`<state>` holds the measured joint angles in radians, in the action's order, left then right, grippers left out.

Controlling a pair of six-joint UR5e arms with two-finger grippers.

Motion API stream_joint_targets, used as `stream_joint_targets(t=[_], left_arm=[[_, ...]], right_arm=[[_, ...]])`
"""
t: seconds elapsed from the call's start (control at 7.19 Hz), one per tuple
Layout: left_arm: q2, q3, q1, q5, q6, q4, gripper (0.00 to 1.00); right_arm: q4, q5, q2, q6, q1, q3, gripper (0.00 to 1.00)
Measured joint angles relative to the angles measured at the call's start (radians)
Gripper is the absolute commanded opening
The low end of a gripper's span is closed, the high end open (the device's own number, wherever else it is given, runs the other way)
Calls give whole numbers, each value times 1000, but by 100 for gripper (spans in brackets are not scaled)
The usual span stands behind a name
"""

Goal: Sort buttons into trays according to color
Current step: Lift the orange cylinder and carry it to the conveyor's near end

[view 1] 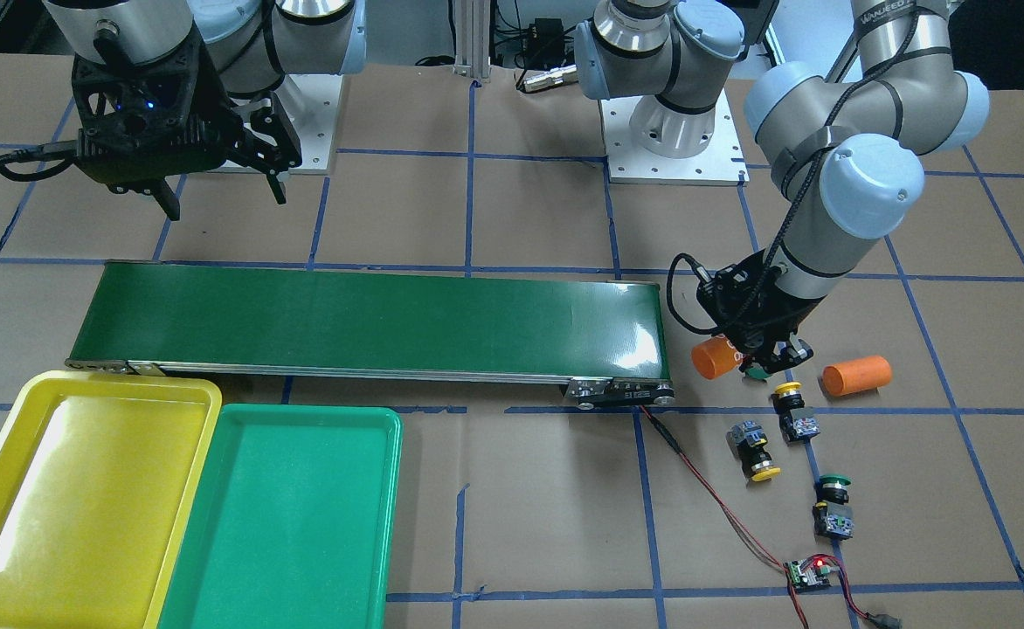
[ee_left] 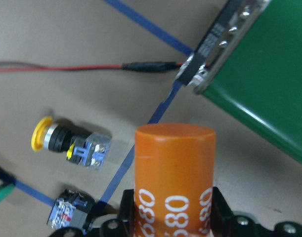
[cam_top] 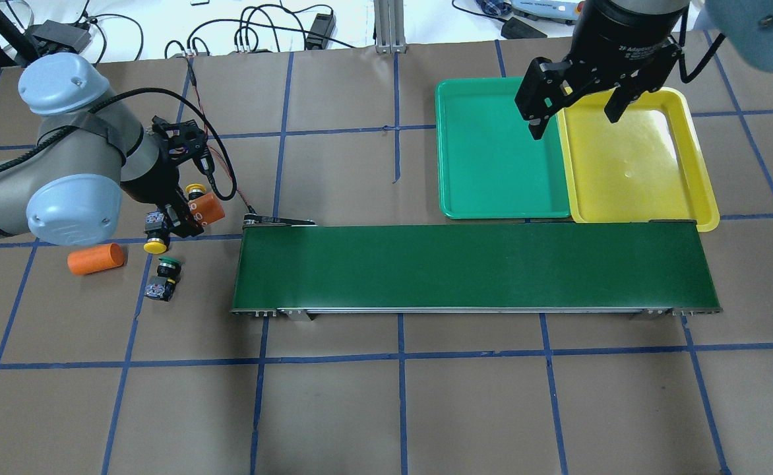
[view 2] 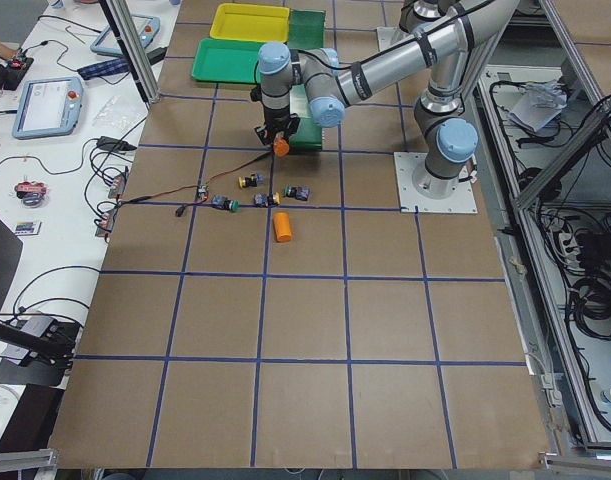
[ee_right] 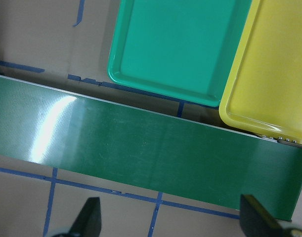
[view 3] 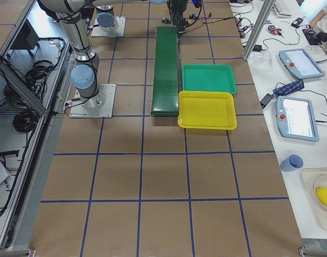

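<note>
Pinching an orange cylinder (ee_left: 174,163) printed with 680 between the fingers of the left claw (view 1: 765,360), just off the motor end of the dark-green conveyor belt (view 1: 372,319) on the brown-paper desk (view 1: 547,489). Hovering the right claw (cam_top: 574,112) with jaws spread wide and nothing between them, high above the belt, beside the green tray that touches the yellow tray.

Showing all four buttons lying on the desk around the left claw, well apart from both trays. Lying just beside the claw, one yellow-capped button (view 1: 789,404); near that, a second yellow-capped button (view 1: 752,452); further toward the operators' side, one green-capped button (view 1: 831,505). Peeking out from under the claw's fingers, a green cap (view 1: 755,375), its body hidden.

Resting on its side just past the first yellow-capped button, a second orange cylinder (view 1: 857,376). Trailing from the belt's end, a red-and-black wire (view 1: 713,489), reaching a small circuit board (view 1: 809,572) glowing red.
</note>
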<state>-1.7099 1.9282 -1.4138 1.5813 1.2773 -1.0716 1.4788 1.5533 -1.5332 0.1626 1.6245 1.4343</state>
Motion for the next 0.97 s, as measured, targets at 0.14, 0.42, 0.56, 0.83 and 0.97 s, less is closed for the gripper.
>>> stream_joint_targets(t=[0.14, 0.42, 0.56, 0.83, 0.97], left_arm=[[14, 20, -50, 3, 27, 1, 0], [30, 53, -153, 6, 44, 7, 0], [28, 60, -189, 5, 44, 8, 0], [9, 65, -218, -1, 43, 9, 0], [4, 68, -222, -3, 46, 9, 0]], right_arm=[[0, 0, 0, 0, 0, 0, 100], [0, 0, 1, 0, 0, 0, 100], [0, 0, 1, 0, 0, 0, 100], [0, 1, 1, 0, -1, 0, 100], [3, 2, -1, 3, -3, 0, 100]])
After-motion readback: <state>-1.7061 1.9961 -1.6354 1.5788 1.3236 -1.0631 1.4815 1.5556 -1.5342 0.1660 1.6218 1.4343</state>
